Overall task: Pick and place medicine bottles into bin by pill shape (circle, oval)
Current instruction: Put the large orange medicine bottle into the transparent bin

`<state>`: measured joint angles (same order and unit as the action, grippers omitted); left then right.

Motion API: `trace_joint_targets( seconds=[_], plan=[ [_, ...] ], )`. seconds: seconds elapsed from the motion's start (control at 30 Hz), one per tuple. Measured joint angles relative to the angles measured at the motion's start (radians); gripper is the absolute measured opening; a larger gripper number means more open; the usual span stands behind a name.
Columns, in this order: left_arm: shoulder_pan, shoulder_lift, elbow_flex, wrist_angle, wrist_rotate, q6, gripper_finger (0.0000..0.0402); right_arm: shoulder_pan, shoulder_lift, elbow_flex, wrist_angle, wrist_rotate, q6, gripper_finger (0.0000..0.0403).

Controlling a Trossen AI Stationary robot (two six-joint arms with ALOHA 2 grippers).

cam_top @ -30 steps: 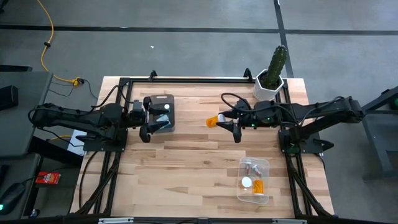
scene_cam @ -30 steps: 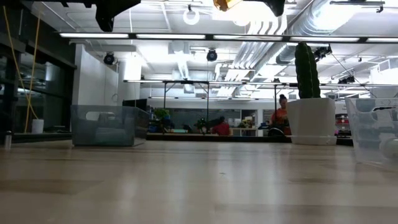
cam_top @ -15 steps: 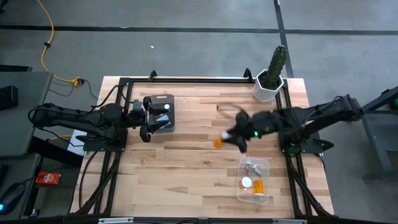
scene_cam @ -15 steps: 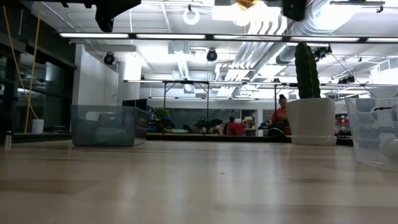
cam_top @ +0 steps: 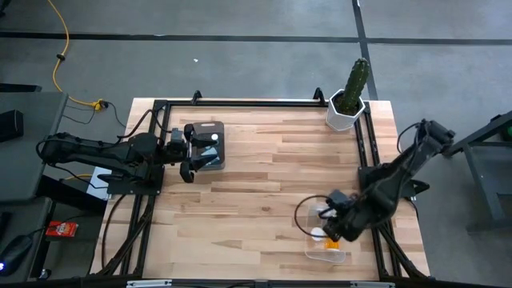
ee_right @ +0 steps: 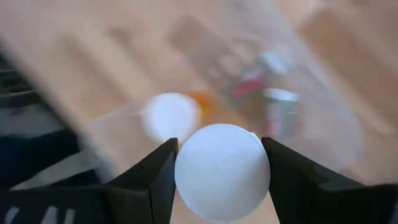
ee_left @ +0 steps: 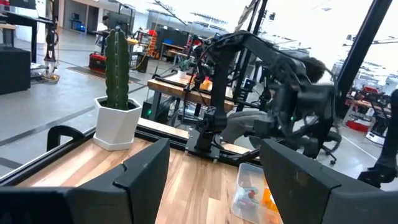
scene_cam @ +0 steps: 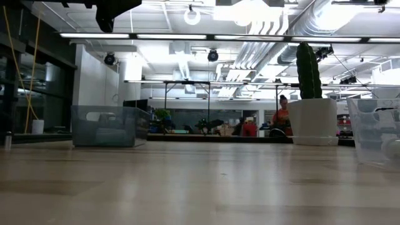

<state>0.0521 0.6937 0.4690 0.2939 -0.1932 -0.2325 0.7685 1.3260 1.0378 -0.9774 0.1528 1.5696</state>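
Two arms are over the wooden desk (cam_top: 256, 176), and only the right one is busy: its end effector (cam_top: 333, 232) hangs above the clear bin (cam_top: 342, 254) near the desk's front right corner, fingers (ee_right: 155, 177) clamped on a medicine bottle (ee_right: 222, 171) whose round white cap faces the wrist camera. Inside that bin lie more bottles, one showing a white cap (cam_top: 318, 234) and one orange (cam_top: 332, 246), with others too blurred to sort out. Over on the left, the left end effector (cam_top: 186, 163) waits with its fingers (ee_left: 140, 171) spread apart, empty, above the grey bin (cam_top: 213, 147) that sits toward the back left of the desk. A tall green cactus (cam_top: 356, 78) in a white pot (cam_top: 344, 116) stands at the back right corner, well apart from both bins.
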Motion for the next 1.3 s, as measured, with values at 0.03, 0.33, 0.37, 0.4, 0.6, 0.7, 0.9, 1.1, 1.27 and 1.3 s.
trace_joint_targets(
  seconds=[0.03,0.33,0.37,0.4,0.6,0.7,0.9,1.1,1.27,1.3],
  plan=[
    [0.0,0.0,0.0,0.0,-0.001,0.0,0.0239,0.012,0.021,0.0,-0.032,0.01,0.033,0.0186],
    [0.0,0.0,0.0,-0.002,-0.001,-0.001,0.0239,0.029,0.16,0.0,0.011,0.074,0.044,0.0186],
    [0.0,0.0,0.0,-0.002,-0.001,-0.001,0.0239,0.03,0.171,0.0,0.025,0.073,0.031,0.0186],
    [0.0,0.0,0.0,-0.002,-0.001,-0.001,0.0239,0.03,0.182,0.001,0.032,0.074,0.026,0.0186],
    [0.0,0.0,0.0,-0.002,-0.001,-0.001,0.0239,0.023,0.243,0.001,0.025,0.081,0.026,0.0186],
    [0.0,0.0,0.0,-0.003,-0.001,0.0,0.0239,0.015,0.252,0.001,0.03,0.081,0.026,0.0186],
    [0.0,0.0,0.0,-0.011,-0.001,0.0,0.0239,0.01,0.252,0.001,0.02,0.09,0.02,0.0186],
    [0.0,0.0,0.0,-0.027,-0.001,0.0,0.0239,0.01,0.252,0.001,0.018,0.09,0.019,0.0186],
    [0.0,0.0,0.0,-0.029,-0.001,0.0,0.0239,0.01,0.252,0.001,0.018,0.086,0.019,0.0186],
    [0.0,0.0,0.0,-0.029,-0.001,0.0,0.0239,0.01,0.252,0.001,0.018,0.083,0.019,0.0186]
  ],
)
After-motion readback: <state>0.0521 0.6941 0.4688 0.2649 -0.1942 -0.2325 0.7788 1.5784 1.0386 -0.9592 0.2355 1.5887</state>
